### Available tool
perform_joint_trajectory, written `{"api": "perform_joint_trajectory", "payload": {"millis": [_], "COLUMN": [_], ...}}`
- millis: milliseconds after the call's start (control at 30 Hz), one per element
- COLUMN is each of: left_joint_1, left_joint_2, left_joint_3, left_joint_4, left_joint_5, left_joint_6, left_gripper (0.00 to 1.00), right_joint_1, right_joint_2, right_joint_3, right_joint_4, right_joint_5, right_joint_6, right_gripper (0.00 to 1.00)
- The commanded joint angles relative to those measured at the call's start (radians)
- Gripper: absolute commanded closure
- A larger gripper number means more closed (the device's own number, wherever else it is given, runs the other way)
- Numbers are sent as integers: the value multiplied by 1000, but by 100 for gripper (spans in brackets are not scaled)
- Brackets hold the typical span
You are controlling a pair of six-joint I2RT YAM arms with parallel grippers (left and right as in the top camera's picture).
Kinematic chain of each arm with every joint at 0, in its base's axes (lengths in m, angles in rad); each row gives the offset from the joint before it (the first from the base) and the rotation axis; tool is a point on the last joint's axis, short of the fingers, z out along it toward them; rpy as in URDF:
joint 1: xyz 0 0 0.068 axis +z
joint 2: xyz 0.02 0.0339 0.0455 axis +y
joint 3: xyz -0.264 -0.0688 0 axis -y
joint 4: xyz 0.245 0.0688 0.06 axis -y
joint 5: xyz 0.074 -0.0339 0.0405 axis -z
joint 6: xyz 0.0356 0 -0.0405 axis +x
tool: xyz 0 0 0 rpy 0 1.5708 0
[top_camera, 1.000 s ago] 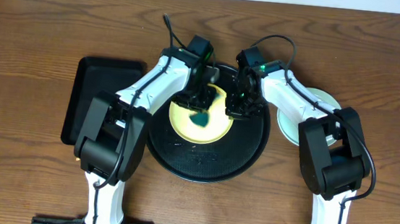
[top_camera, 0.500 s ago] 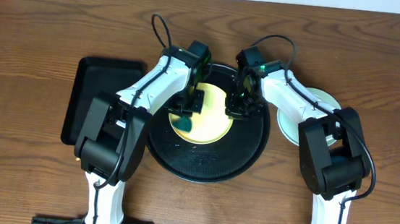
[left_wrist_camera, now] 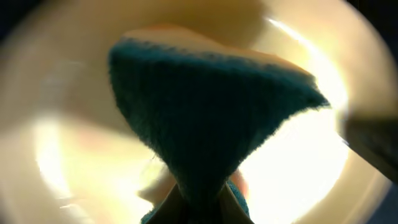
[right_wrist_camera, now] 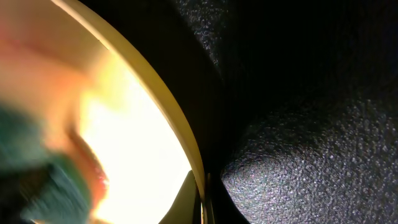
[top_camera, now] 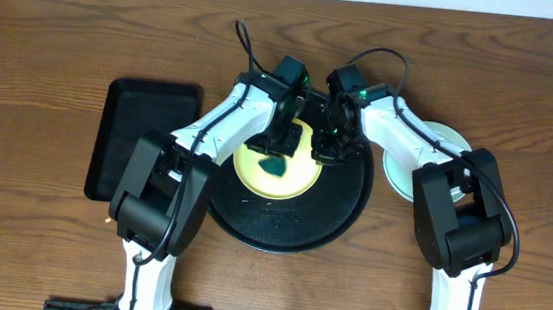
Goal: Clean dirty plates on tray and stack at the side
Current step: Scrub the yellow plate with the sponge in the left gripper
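A pale yellow plate [top_camera: 289,179] lies on the large round black tray [top_camera: 337,206]. My left gripper [top_camera: 276,158] is shut on a teal cloth [top_camera: 274,164] and presses it on the plate's middle; the cloth fills the left wrist view [left_wrist_camera: 205,112] over the plate [left_wrist_camera: 56,149]. My right gripper [top_camera: 324,151] is shut on the plate's right rim [right_wrist_camera: 180,137], one finger inside and one outside, with the tray [right_wrist_camera: 298,124] beside it. A pale turquoise plate [top_camera: 401,171] sits on the table right of the tray, partly under my right arm. A third plate is not visible.
A smaller rectangular black tray [top_camera: 127,137] lies left of the round tray. The wooden table [top_camera: 55,45] extends around both. Both arms cross over the back of the round tray.
My left gripper has swept the cloth from the plate's lower left back toward its middle and right. The right gripper and the plate have stayed in place.
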Motion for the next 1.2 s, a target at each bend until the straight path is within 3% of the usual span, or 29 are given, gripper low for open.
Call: {"api": "perform_joint_trajectory", "payload": {"millis": [0,133,267,500,667,800,900,1167], "left_joint_1": [7,7,5,5,5,5,6,6], "left_joint_2": [4,4,4,4,7,9,9,-8], "left_joint_3": [-9,-9,-10,-28,-49,-64,-64,-48], "left_joint_4": [11,-18,-103,-124,-42,38,64,81], "left_joint_5": [-343,-377,-266,166,44,-237,-350,-370], "left_joint_6": [-190,-242,-231,79,65,-127,-180,-186], "left_gripper": [93,92,93,92,93,92,92,93], "right_joint_1": [16,16,16,16,16,16,16,16], "right_joint_2": [10,10,10,10,10,10,10,10], "right_joint_3": [-26,-26,-26,-26,-26,-26,-26,-26], "right_joint_4": [-3,-3,-3,-3,-3,-3,-3,-2], "right_joint_5": [11,11,11,11,11,11,11,11], "right_joint_6": [14,11,11,11,11,10,11,10], "right_gripper": [99,99,99,99,99,99,99,99]}}
